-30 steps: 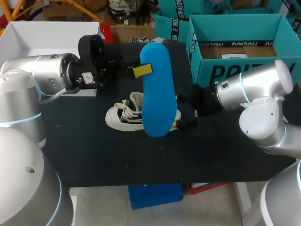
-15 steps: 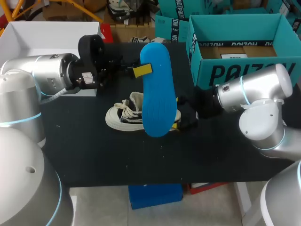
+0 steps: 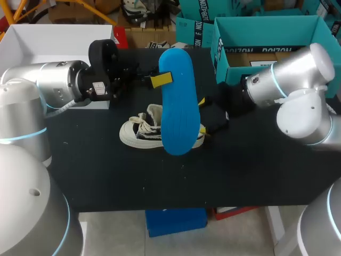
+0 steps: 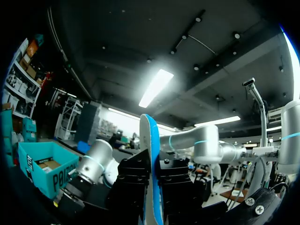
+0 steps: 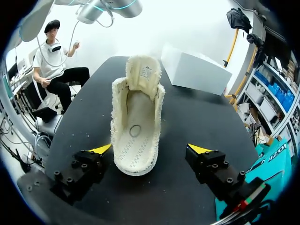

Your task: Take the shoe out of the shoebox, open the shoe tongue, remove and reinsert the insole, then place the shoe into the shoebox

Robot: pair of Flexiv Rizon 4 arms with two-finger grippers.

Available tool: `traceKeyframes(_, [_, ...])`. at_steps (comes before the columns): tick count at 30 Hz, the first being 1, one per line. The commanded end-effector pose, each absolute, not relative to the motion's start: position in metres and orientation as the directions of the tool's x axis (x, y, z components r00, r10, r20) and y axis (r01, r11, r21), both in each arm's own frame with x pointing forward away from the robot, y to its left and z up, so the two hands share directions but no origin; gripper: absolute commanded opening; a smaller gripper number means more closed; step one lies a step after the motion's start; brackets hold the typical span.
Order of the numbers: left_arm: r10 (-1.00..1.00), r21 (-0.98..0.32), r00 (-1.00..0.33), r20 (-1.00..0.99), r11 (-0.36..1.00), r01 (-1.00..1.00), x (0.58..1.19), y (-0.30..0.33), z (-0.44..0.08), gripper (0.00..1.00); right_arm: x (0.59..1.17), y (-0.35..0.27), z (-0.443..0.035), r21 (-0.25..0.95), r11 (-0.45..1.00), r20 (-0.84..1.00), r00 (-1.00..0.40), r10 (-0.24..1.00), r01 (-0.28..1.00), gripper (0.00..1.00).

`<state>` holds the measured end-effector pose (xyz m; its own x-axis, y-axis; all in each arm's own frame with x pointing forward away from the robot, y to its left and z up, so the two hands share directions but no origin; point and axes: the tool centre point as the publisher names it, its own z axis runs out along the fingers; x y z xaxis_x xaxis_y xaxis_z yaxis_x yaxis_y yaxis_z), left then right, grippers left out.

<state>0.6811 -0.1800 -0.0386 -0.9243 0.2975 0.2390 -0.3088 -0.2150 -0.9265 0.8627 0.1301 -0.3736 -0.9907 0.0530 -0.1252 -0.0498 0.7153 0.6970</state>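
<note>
Left jaws: pressed together on the blue insole (image 3: 177, 101) near its far end. In the left wrist view the insole (image 4: 151, 164) shows edge-on between them.
Insole: held upright over the middle of the tabletop (image 3: 160, 181). From the head view it hides the heel end of the shoe (image 3: 139, 130).
Shoe: lying on the tabletop's middle, toe to the left, tongue lifted.
Right jaws: spread wide, one yellow tip on each side of the shoe's (image 5: 136, 126) heel, and I see neither touching it.
Edges: the teal shoebox (image 3: 266, 21) sits at the far right corner, with my right arm (image 3: 282, 85) across its near wall. A white box (image 3: 58, 37) stands at the far left edge, behind my left arm (image 3: 58, 82).
Room: a broad band of black tabletop lies between the shoe and the near edge. The right arm fills the narrower gap between the heel and the shoebox.
Change: my right arm has risen and swung toward the far side, and its jaws have drawn slightly away from the heel. The left arm, insole and shoe are as they were.
</note>
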Motion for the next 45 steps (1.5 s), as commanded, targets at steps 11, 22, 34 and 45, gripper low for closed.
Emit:
traceKeyframes(11, [0.295, -0.926, -0.925, 0.238, -0.217, -0.308, 0.68, -0.181, -0.04, 0.0, 0.885, 0.135, -0.348, 0.39, 0.921, -0.022, -1.0, -0.013, -0.021, 1.0])
traceKeyframes(22, [0.295, -0.926, -0.925, 0.238, -0.217, -0.308, 0.68, -0.181, -0.04, 0.0, 0.887, 0.153, -0.341, 0.193, 0.98, 0.009, -0.998, -0.06, -0.057, 1.0])
traceKeyframes(34, [0.295, -0.926, -0.925, 0.238, -0.217, -0.308, 0.68, -0.181, -0.04, 0.0, 0.889, 0.178, -0.341, 0.063, 0.994, 0.026, -0.995, -0.094, -0.092, 1.0])
traceKeyframes(45, [0.295, -0.926, -0.925, 0.238, -0.217, -0.308, 0.68, -0.181, -0.04, 0.0, 0.892, 0.197, -0.36, -0.012, 0.997, 0.019, -0.996, -0.082, -0.083, 1.0])
